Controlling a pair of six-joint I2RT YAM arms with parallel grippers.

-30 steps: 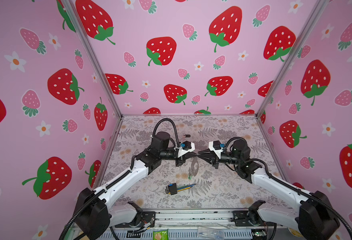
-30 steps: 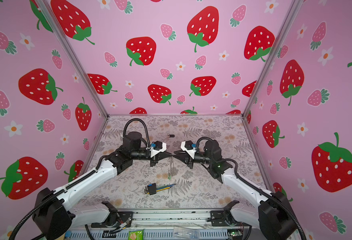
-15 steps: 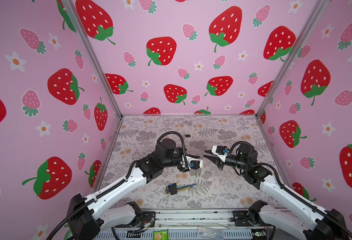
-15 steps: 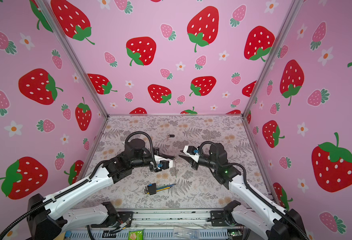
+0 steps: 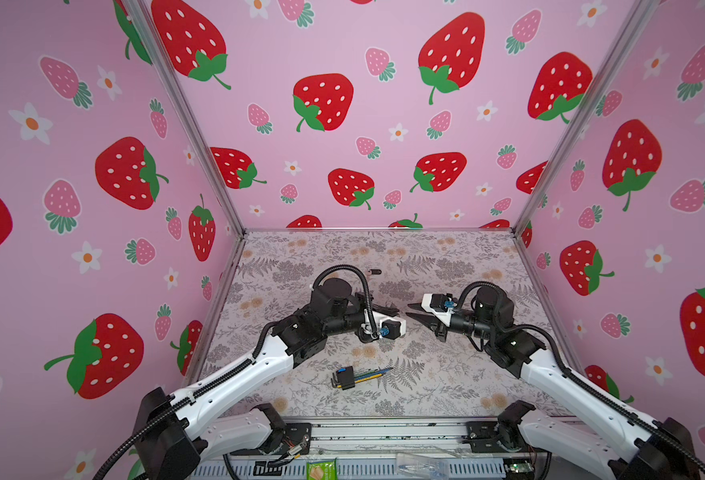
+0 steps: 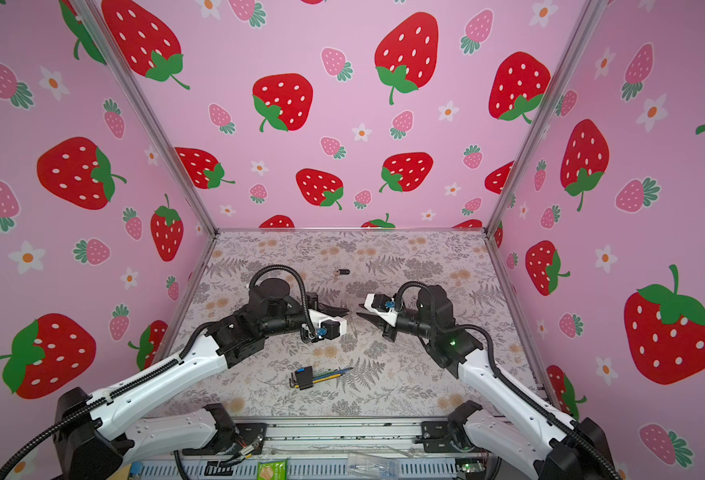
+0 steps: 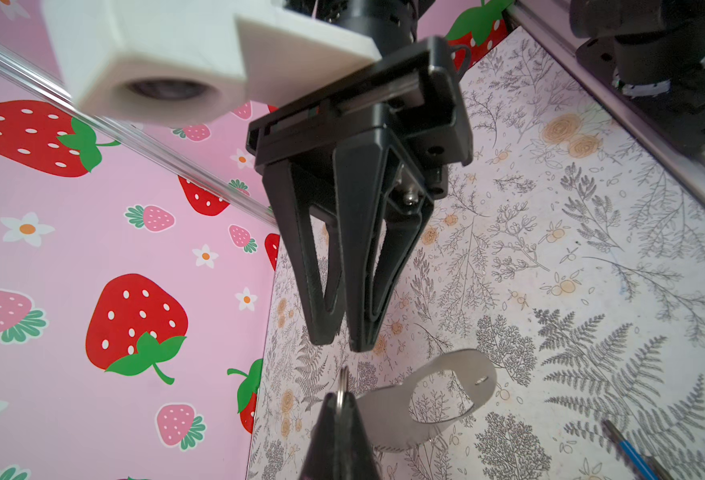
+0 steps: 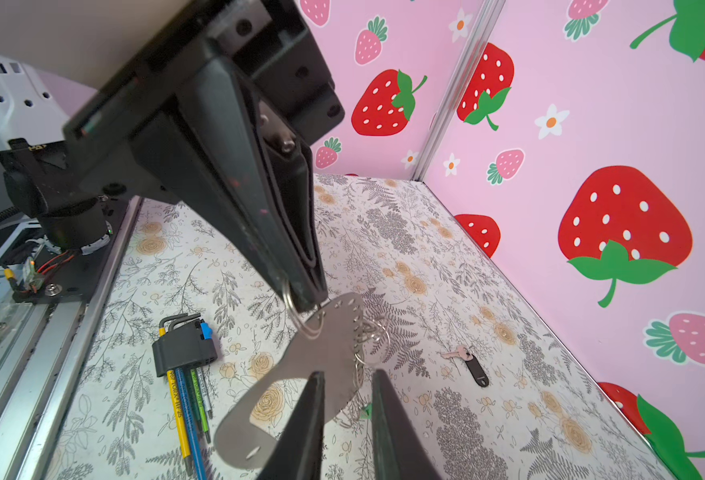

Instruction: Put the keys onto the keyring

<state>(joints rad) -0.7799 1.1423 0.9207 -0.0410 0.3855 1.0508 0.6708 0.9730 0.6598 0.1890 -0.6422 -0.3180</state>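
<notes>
Where our right gripper [image 8: 348, 373] hangs, jaws slightly spread and empty, the keyring [image 8: 321, 357] dangles just beyond its tips, a flat grey plate edged with rings. Our left gripper [image 8: 307, 297] pinches its top ring between pressed jaws. Farther past both jaws, the black-tagged key [image 8: 476, 371] lies on the table [image 8: 425, 257].

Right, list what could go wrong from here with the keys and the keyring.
1. The left gripper pinches just one thin ring at its tips, so the keyring hangs free and could swing or slip during threading.
2. The black-tagged key lies flat on the table, apart from the open right gripper; picking up something so thin may scrape or miss.
</notes>
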